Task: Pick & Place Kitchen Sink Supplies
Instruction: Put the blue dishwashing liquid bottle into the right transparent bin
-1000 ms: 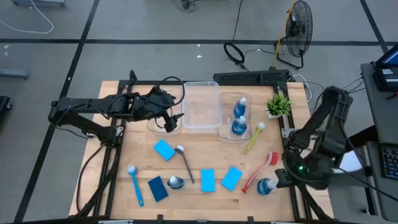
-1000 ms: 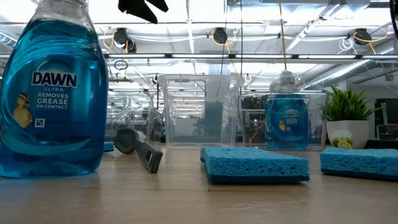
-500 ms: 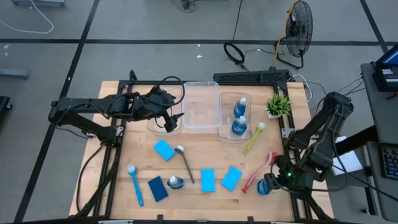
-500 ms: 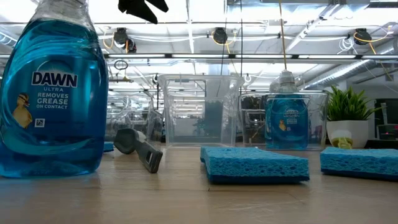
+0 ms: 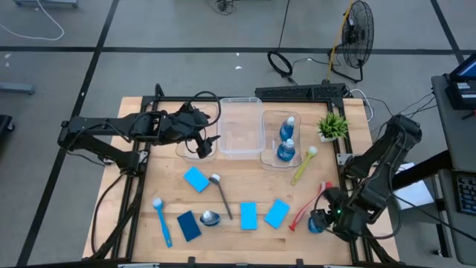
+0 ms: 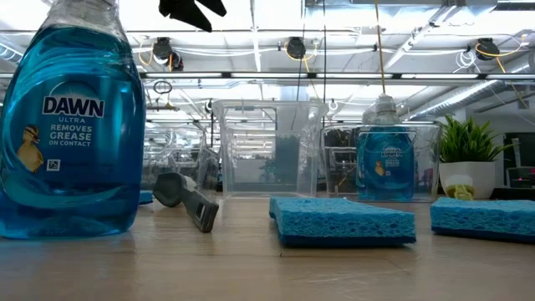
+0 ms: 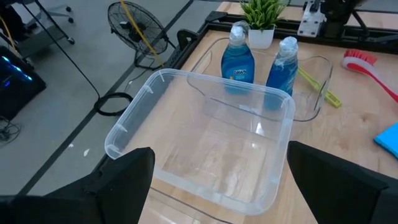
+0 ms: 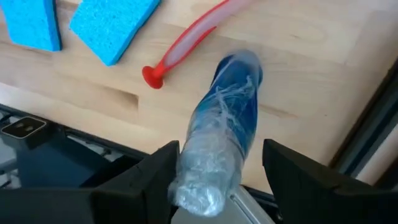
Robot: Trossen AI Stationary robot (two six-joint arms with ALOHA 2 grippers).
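A blue bottle (image 8: 227,118) stands upright at the table's near right, by the red brush's (image 8: 186,43) handle end. My right gripper (image 8: 221,146) hangs open over it, pointing steeply down, one finger on each side of the pale cap (image 8: 202,186); no touch shows. In the high view that gripper (image 5: 323,219) covers most of the bottle (image 5: 315,222). My left gripper (image 7: 219,149) waits open, raised, beside the middle clear bin (image 7: 205,143). Two bottles (image 5: 285,141) stand in the right bin; another (image 5: 210,217) stands near the front.
Several blue sponges (image 5: 248,215) lie on the wood, one darker (image 5: 188,225). A blue brush (image 5: 161,219), a grey one (image 5: 221,193) and a yellow-green one (image 5: 303,165) lie loose. A potted plant (image 5: 332,125) stands far right. The table's near edge and frame (image 8: 56,149) lie close below the bottle.
My right gripper has come down and toward the table's left, from beside the table's right edge to over the near-right bottle, tipping more steeply downward. Its fingers have kept the same gap. The bottle has stayed where it was.
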